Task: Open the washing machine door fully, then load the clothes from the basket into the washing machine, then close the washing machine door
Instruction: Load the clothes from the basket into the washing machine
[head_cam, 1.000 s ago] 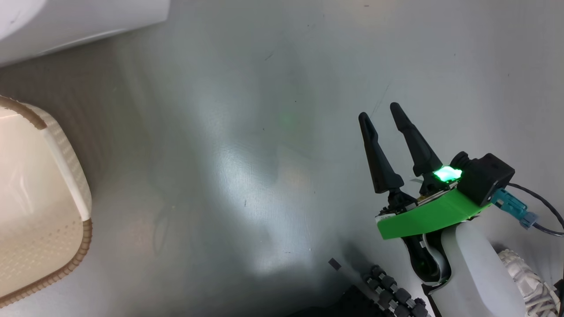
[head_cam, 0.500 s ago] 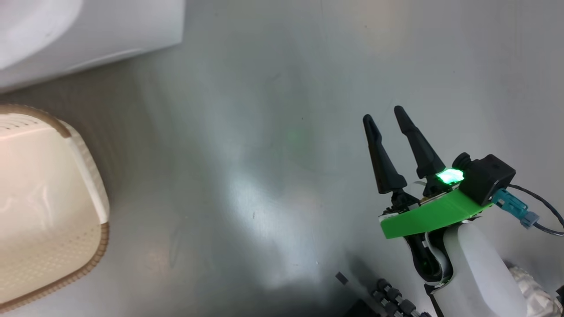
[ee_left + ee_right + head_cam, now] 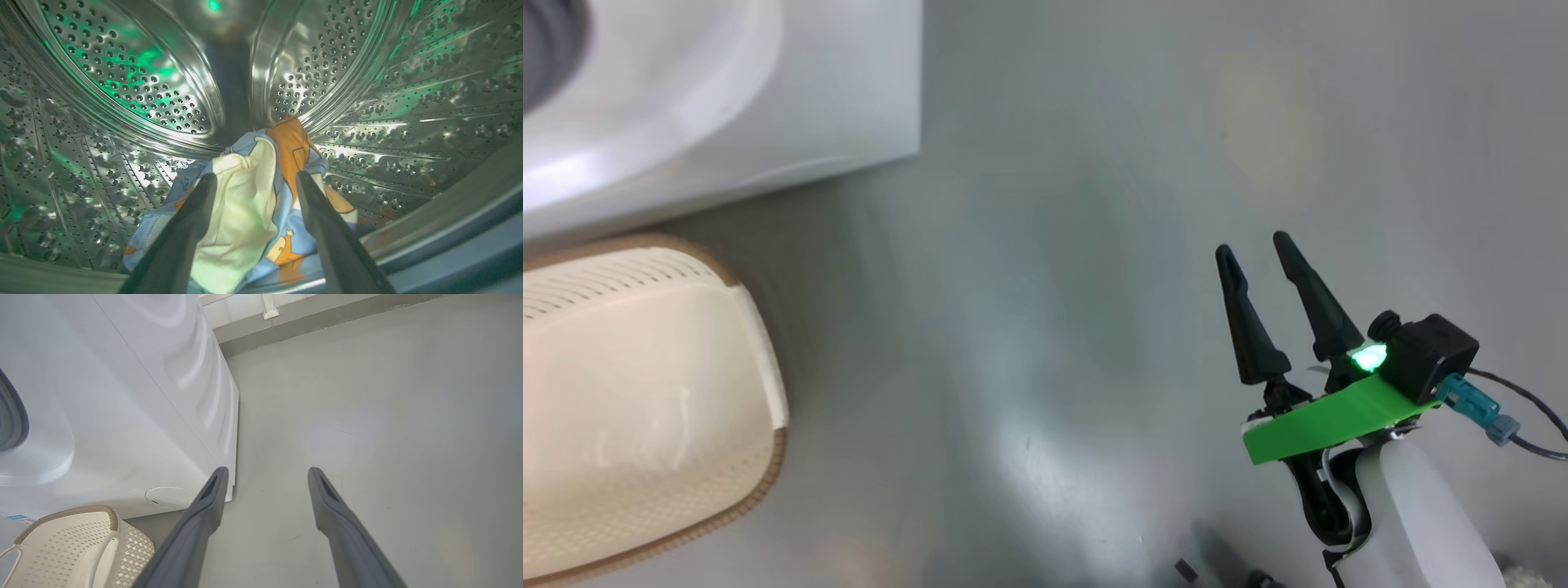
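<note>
Dimpled steel drum [image 3: 135, 69], crumpled blue-cream clothes [image 3: 245, 192], perforated rounded plastic basket [image 3: 645, 278]

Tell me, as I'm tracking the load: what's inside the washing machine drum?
The clothes lie on the floor of the steel drum, in front of the open left gripper. Anything beneath the bundle is covered.

1. The right pincer [image 3: 265, 473] hung over the plain grey floor [image 3: 367, 416], its two dark fingers [image 3: 204, 518] spread wide with bare floor showing between them.
2. The washing machine [image 3: 122, 396] took up the left side, all white, with its bottom front corner right by one fingertip.
3. Low on its front there was a small round service flap [image 3: 169, 497], plus a bit of blue sticker [image 3: 18, 517] at the far left.
4. The basket [image 3: 135, 547] sat on the floor just below the flap. It was cream and perforated, with a brown woven rim and a white handle.
</note>
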Controlling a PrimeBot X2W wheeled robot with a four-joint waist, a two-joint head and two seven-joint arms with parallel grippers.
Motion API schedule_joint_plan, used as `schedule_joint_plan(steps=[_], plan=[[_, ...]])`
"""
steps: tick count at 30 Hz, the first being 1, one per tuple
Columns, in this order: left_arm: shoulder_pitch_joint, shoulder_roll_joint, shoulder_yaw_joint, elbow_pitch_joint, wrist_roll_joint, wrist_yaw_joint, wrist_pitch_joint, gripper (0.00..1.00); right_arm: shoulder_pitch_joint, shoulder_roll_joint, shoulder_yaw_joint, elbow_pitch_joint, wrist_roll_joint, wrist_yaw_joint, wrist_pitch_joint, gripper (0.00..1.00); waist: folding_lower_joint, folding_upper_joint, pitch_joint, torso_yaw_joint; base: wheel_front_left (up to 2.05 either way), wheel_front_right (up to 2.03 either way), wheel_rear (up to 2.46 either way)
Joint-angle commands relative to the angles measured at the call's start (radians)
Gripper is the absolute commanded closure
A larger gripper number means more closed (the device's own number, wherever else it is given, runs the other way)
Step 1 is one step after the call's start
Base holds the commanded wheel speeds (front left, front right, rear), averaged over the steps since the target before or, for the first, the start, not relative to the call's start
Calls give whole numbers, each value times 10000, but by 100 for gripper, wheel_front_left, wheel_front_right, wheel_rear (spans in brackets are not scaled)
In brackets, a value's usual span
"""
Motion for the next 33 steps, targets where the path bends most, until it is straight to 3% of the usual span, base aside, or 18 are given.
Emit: schedule_joint_plan(steps=[1,9,12,20,27,33], plan=[[268,515,327,-231,-34,79,-130,0,375,15,170,-142,-83,27,-48,0,0,-1,-524,291,0,0,0],[2638,151,729,-1131,252,621,-634,0,687,15,61,-9,-285,27,-48,0,0,-1,-1525,546,0,0,0],[3535,-27,1379,-1846,542,829,-649,0,771,15,21,-50,-418,27,-48,0,0,-1,-1822,580,0,0,0],[6360,-1412,3438,-4037,2073,1080,-653,0,1070,15,-75,-35,-662,27,-48,0,0,-1,-2809,665,0,0,0],[8623,-3112,5344,-5325,3622,533,-654,0,1424,15,-106,101,-846,27,-48,0,0,-1,-3767,737,0,0,0],[9950,-4372,6227,-5997,4682,170,-654,0,1660,15,-123,121,-968,27,-48,0,0,-1,-4383,757,0,0,0]])
